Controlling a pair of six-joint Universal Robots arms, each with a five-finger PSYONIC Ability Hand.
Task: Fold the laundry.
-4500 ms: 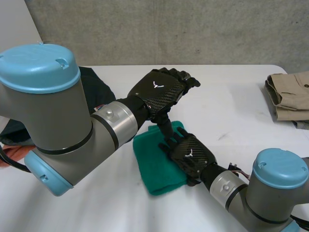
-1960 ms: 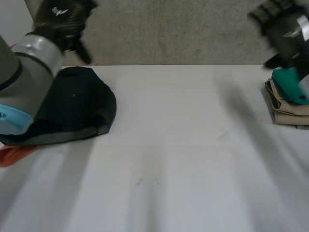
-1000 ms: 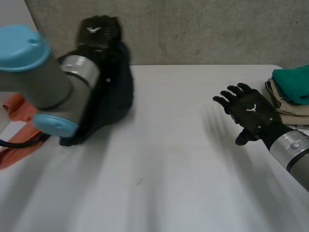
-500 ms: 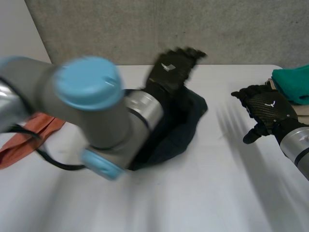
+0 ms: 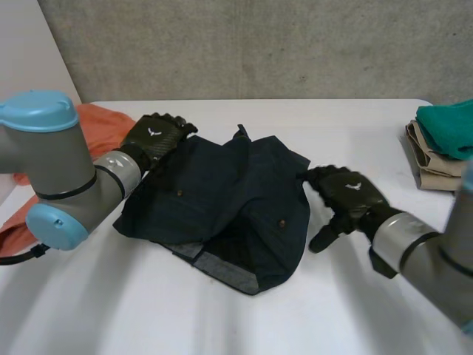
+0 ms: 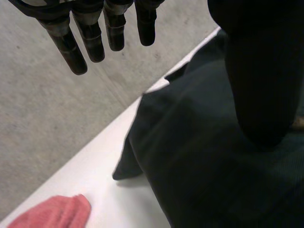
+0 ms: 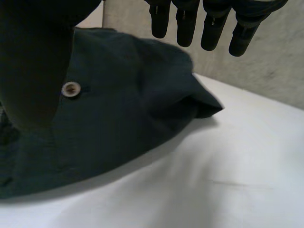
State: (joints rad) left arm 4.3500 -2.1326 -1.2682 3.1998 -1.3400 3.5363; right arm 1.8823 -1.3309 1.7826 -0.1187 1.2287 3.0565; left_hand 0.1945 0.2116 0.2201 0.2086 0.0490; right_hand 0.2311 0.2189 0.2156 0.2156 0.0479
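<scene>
Left to right, we've got a crumpled orange cloth (image 5: 103,122) at the white table's (image 5: 355,122) left edge, partly behind the left arm. Next, the left hand (image 5: 154,138) sits over the far-left edge of the dark navy buttoned garment (image 5: 222,200). Its fingers (image 6: 90,33) are straight & spread, thumb apart, not pinching anything afaict. The garment lies rumpled in the table's middle, approx flat, w/ a small pale button (image 7: 71,88) showing. The right hand (image 5: 344,196) is at its right edge, fingers relaxed & loose, nothing gripped. By the table's right edge there's a folded teal cloth (image 5: 447,127) on top of a folded beige garment (image 5: 436,159).
</scene>
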